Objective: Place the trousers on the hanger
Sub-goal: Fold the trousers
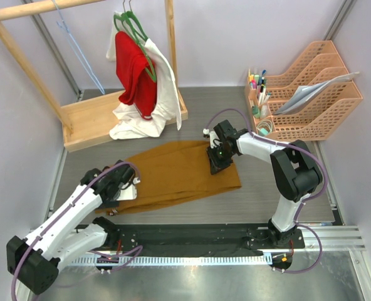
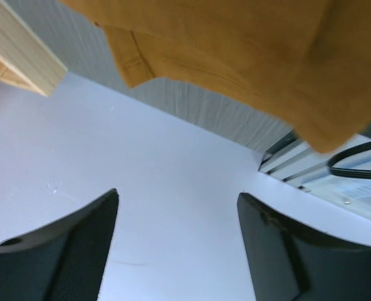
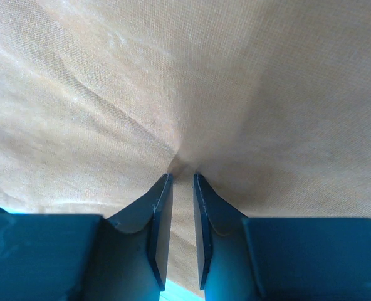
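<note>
The mustard trousers [image 1: 173, 175] lie flat on the grey table; they also show in the left wrist view [image 2: 248, 50] and fill the right wrist view [image 3: 173, 75]. My right gripper [image 1: 217, 164] presses down near their right end, its jaws nearly closed [image 3: 182, 175] with a pucker of cloth pinched at the tips. My left gripper [image 1: 126, 183] sits at the trousers' left end, open and empty [image 2: 179, 194], facing the white wall. The light-blue wire hanger [image 1: 79, 53] hangs from the wooden rail at the top left, far from both grippers.
A wooden rack base [image 1: 91, 119] stands at the back left. Green hangers hold a red garment [image 1: 135, 69] and a white garment [image 1: 163, 94]. Peach file organisers [image 1: 311, 94] and a pen holder [image 1: 259, 88] stand at the back right.
</note>
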You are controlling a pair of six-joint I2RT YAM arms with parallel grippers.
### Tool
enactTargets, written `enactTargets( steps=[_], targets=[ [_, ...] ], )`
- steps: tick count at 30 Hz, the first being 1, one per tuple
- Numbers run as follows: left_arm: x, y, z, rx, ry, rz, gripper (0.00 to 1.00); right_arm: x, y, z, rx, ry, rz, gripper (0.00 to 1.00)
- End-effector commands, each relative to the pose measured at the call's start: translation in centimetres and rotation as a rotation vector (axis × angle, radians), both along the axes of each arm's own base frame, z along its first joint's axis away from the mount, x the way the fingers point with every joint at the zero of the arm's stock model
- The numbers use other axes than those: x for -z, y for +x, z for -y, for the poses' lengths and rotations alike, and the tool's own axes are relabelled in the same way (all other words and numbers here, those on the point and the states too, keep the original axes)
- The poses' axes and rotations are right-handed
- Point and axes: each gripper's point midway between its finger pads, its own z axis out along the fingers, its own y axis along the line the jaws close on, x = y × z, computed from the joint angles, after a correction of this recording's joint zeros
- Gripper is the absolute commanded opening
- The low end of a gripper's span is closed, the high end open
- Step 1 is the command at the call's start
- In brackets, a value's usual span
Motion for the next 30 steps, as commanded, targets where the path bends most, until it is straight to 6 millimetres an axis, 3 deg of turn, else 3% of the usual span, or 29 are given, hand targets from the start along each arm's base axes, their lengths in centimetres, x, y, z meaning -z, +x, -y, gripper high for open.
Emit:
enactTargets(
  steps=[1, 5, 7, 8, 13, 17, 21, 23, 24, 25, 28, 30],
  targets=[
    [-1.8, -5.2, -0.1, 0.062, -0.047, -0.323, 0.79, -0.3, -0.3, 1.9, -0.008, -0.059, 0.017, 0.28],
    [-5.2, -1.4, 5.2, -0.002, -0.336, -0.15, 0.79, -3.8, 0.2, 0.8, -0.02, 0.023, 0.081, 0.37],
    [-5.5, 0.9, 7.7, -0.051, -0.444, -0.086, 0.77, -5.6, 0.4, 0.7, -0.021, 0.052, 0.118, 0.44],
    [-5.8, 1.4, 8.9, -0.056, -0.493, -0.084, 0.76, -7.0, 0.5, 0.9, -0.012, 0.073, 0.15, 0.55],
    [-1.8, 5.0, 14.2, -0.157, -0.633, -0.15, 0.71, -7.3, 1.6, 5.7, 0.154, 0.108, 0.108, 0.62],
    [1.3, 6.3, 17.1, -0.182, -0.703, -0.228, 0.69, -5.8, 2.1, 8.3, 0.215, 0.026, 0.102, 0.67],
    [5.8, 6.8, 16.6, -0.161, -0.627, -0.285, 0.68, -3.1, 2.7, 9.3, 0.243, -0.022, 0.058, 0.7],
    [8.6, 6.1, 15.3, -0.154, -0.539, -0.335, 0.67, -1.6, 3.3, 9.8, 0.262, -0.026, 0.025, 0.7],
    [9.5, 6.7, 14.8, -0.142, -0.497, -0.312, 0.66, -1.3, 3.7, 9.6, 0.262, -0.007, 0.018, 0.69],
    [10.9, 6.1, 13.6, -0.134, -0.426, -0.35, 0.65, -0.6, 4.2, 9.7, 0.271, -0.003, 0.0, 0.64],
    [12.3, 6.0, 12.5, -0.099, -0.37, -0.359, 0.63, -1.8, 6.2, 9.0, 0.267, 0.05, 0.041, 0.59],
    [12.3, 6.2, 12.6, -0.077, -0.372, -0.359, 0.63, -4.6, 7.6, 7.9, 0.253, 0.123, 0.108, 0.54]
  ],
)
